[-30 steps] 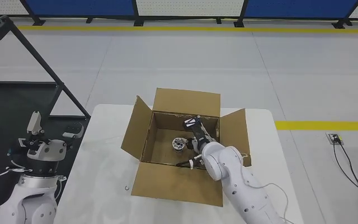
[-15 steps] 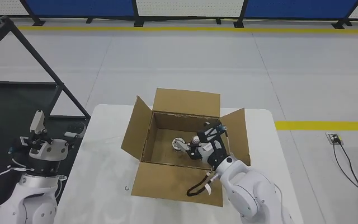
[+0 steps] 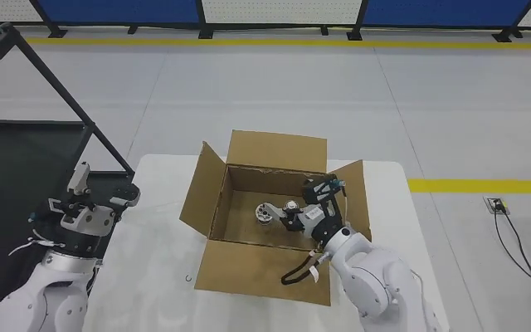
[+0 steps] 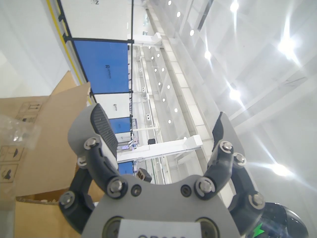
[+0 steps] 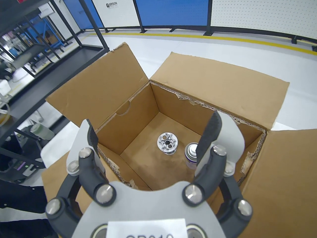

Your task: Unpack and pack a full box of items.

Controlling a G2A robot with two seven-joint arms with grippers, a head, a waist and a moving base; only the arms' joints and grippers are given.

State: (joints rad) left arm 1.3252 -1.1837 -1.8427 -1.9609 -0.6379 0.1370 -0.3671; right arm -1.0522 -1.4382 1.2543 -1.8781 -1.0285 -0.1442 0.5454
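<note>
Right end effector [image 5: 152, 122]: is being held above the near right part of the open box, pointing about level over it. Its dark ribbed pads on pale grey fingers are being held spread, with nothing between them.
Left end effector [image 4: 159, 115]: is being held beside the desk's left edge, well apart from the box and aimed up at the hall ceiling. Its fingers are being held wide apart and empty.
Desk [image 3: 158, 241]: a smooth white top, on which the box is resting.
Box [image 5: 138, 117]: brown corrugated cardboard, standing mid-desk with its four flaps splayed outward and its far rim ragged.
Metal wheel [image 5: 168, 142]: a shiny round disc with holes around its hub, lying flat on the box floor.
Spray can [image 5: 191, 153]: an upright cylinder with a silver domed top and a purple side, just beside the wheel toward the right wall.
Views: the box floor is being shown by the right wrist view, where the can is being partly covered by a pad. A flap's printed outer face is being shown by the left wrist view.
</note>
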